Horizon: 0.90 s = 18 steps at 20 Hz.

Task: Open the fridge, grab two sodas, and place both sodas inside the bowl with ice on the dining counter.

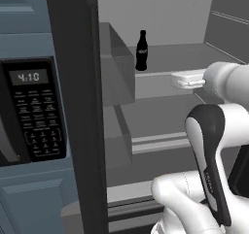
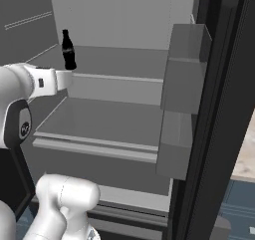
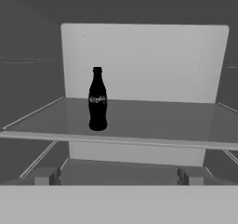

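- Black soda bottle (image 3: pixel 97 100) stood upright near left front edge of fridge shelf (image 3: pixel 153 116), ahead-left of gripper (image 3: pixel 116 176).
- Fingers spread wide, holding nothing.

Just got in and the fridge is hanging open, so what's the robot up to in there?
The arm is reaching into the open fridge, its gripper open, holding nothing and aimed at the upper shelf. A dark soda bottle stands upright there, left of the gripper's line and apart from it. That soda has not been picked up yet. A microwave is set into the cabinet beside the fridge.
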### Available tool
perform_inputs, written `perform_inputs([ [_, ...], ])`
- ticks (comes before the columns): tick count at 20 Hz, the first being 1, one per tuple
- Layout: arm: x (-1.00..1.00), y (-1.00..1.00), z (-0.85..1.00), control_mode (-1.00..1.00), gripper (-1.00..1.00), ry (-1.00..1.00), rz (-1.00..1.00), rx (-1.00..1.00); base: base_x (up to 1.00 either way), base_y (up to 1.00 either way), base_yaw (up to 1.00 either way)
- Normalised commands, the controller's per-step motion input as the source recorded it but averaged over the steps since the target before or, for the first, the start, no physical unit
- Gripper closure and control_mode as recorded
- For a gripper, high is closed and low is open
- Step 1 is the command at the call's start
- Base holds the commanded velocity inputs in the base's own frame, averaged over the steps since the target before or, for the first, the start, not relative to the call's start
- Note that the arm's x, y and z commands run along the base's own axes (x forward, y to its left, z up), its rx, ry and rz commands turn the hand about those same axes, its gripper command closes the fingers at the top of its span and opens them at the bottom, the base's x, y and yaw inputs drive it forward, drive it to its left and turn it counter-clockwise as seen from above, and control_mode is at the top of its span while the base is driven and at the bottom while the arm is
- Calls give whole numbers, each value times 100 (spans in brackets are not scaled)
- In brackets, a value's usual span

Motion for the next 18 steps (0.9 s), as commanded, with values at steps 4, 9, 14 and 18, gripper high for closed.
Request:
perform_inputs([
  [4, 12, 10, 27, -100, -100, 0, 0, 0, 0, 0, 0],
  [9, 26, 9, 12, -100, -100, 0, 0, 0, 0, 0, 0],
  [14, 43, 13, 1, -100, -100, 1, 0, 0, 0, 0, 0],
  [18, 48, 34, 9, -100, -100, 0, 0, 0, 0, 0, 0],
])
